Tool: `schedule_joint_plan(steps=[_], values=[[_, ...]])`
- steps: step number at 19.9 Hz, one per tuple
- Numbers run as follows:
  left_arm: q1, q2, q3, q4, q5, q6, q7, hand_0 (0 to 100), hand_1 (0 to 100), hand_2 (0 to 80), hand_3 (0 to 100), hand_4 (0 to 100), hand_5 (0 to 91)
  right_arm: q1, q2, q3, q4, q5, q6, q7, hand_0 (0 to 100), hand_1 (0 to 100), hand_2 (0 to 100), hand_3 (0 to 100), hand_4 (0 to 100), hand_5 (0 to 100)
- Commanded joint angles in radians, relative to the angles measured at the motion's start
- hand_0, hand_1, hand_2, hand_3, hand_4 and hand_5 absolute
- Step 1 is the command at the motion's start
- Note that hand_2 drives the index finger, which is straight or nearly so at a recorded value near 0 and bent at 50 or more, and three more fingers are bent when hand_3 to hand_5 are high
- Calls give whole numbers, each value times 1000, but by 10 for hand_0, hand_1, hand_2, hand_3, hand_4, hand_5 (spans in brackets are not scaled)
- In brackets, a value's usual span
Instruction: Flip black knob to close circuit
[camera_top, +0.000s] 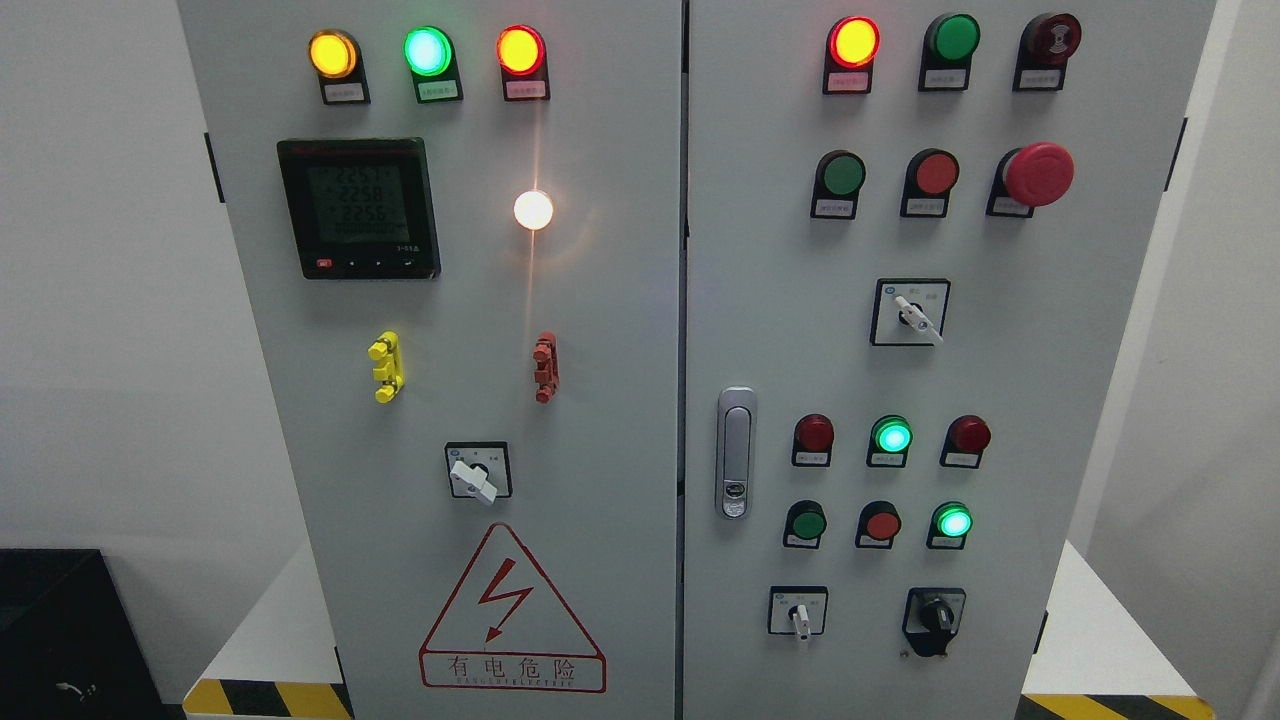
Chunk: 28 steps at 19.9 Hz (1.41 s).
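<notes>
The black knob (937, 614) sits at the lower right of the grey cabinet's right door (1000, 330), on a black-framed light plate, its pointer turned up and to the left. To its left is a small white-handled switch (799, 615). Neither of my hands nor either arm appears in the head view.
Left door (620, 330) carries three lit lamps, a digital meter (358, 207), yellow (385, 366) and red (544, 366) fittings, a white rotary switch (477, 474) and a red warning triangle (512, 613). Right door has a silver latch handle (735, 452), a red mushroom button (1037, 174) and several lamps. Black box (60, 630) stands at lower left.
</notes>
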Motion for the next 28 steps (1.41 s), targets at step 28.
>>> schedule_joint_plan(steps=[28], values=[[21,0,0,-23,0,-1,0,120,556,0,0,0,0,-116,10,69,-598,274,263,-28,0,0,890,1000,875,896]])
